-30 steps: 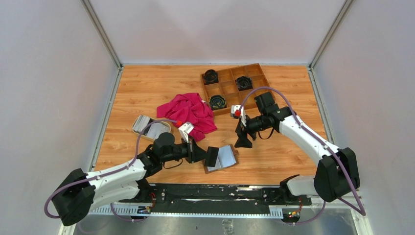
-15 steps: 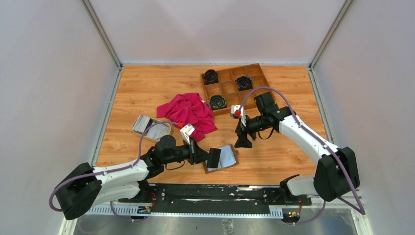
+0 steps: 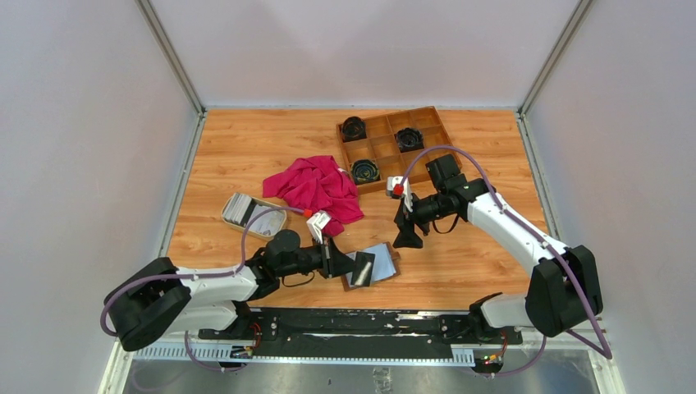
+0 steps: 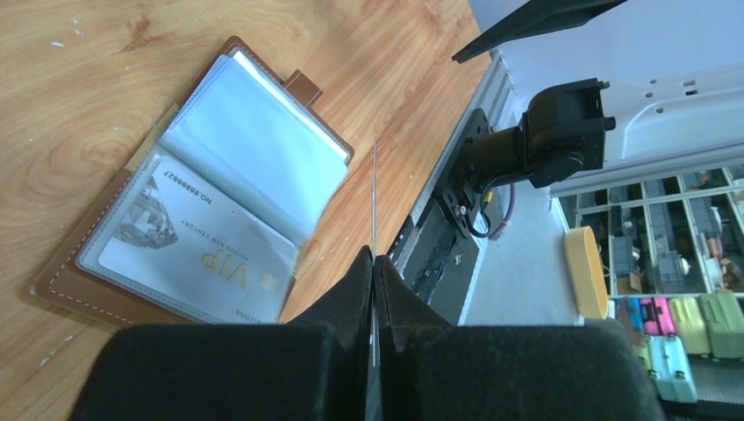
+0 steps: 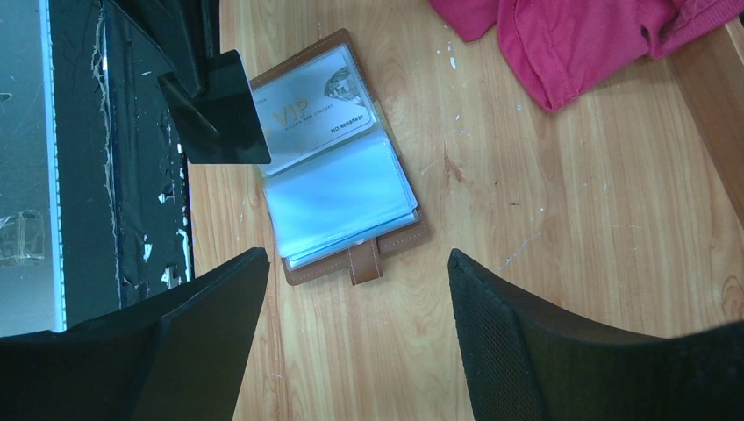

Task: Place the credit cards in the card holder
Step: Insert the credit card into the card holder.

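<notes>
In the lower middle of the top view, the left gripper (image 3: 343, 261) is clenched on a dark card (image 3: 361, 268) over the open card holder (image 3: 380, 261) on the counter (image 3: 246, 156). The right gripper (image 3: 408, 238) hangs released to the upper right of it. More credit cards (image 3: 240, 208) lie at middle left.

Left wrist view: the card shows edge-on, pinched; the card holder lies at left.

Right wrist view: the fingers are spread wide, holding nothing.

Card holder (image 3: 379, 264) on table (image 3: 246, 144), before cloth (image 3: 316, 187)
</notes>
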`<state>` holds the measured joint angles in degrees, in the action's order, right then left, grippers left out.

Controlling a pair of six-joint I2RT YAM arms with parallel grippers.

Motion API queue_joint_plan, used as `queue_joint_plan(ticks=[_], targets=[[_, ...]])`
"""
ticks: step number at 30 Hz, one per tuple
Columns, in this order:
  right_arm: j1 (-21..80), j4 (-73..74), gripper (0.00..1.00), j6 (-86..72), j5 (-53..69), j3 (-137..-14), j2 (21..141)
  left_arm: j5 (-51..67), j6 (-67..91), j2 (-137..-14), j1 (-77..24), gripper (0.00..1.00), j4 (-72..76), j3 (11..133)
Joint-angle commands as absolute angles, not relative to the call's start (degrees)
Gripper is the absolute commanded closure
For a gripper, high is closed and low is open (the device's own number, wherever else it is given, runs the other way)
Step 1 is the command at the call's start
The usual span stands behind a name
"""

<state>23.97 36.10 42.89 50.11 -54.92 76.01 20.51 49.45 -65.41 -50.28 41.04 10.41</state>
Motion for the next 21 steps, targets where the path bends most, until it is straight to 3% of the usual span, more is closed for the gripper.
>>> queue_joint_plan(ticks=[1,21], targets=[[23.4,37.7,0.21,43.6,51.7,-56.3,76.3,20.1,51.4,-68.3,-50.8,1.00,46.0,9.7],[23.5,37.8,0.21,43.2,52.4,-56.3,77.3,20.0,57.0,-76.3,-50.8,1.00,51.9,10.6]])
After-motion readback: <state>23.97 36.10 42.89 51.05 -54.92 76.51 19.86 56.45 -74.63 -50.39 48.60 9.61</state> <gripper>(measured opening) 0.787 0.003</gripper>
